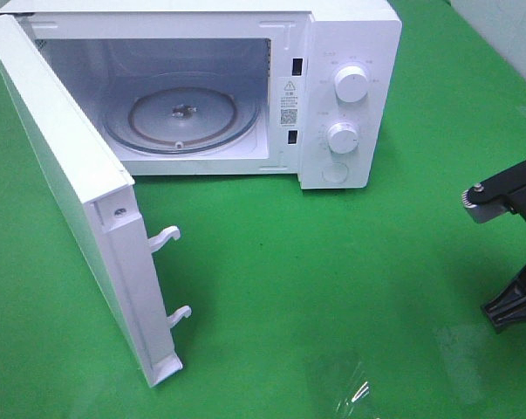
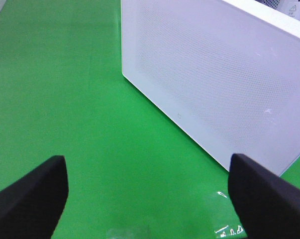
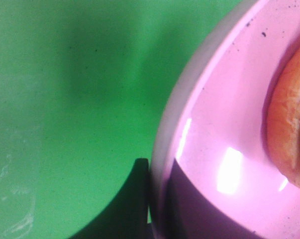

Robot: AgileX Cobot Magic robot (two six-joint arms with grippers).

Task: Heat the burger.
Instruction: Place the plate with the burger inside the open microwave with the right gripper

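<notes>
You've got the microwave [image 1: 345, 87] at the top of the high frame, its door [image 1: 62, 175] wide open on the left and the glass turntable [image 1: 184, 118] bare, so the opening is done. What's left for you: the burger goes inside, the door shuts, and the two dials [image 1: 351, 85] get set.

The burger [image 3: 289, 139] isn't in the high view at all. Only your right wrist camera catches it, sitting on the pink plate [image 3: 214, 124]: a curved sliver of golden-brown bun, fillings out of sight.

Your right pincer [image 3: 157, 204] is together on that plate's rim, with one dark finger [image 3: 135, 199] outside it. The close view is blurry, so take the grip as likely. Whether the plate is off the green table [image 1: 332, 279], I can't tell.

Your left pincer [image 2: 147, 194] stands wide apart, empty, near the door's outer face
</notes>
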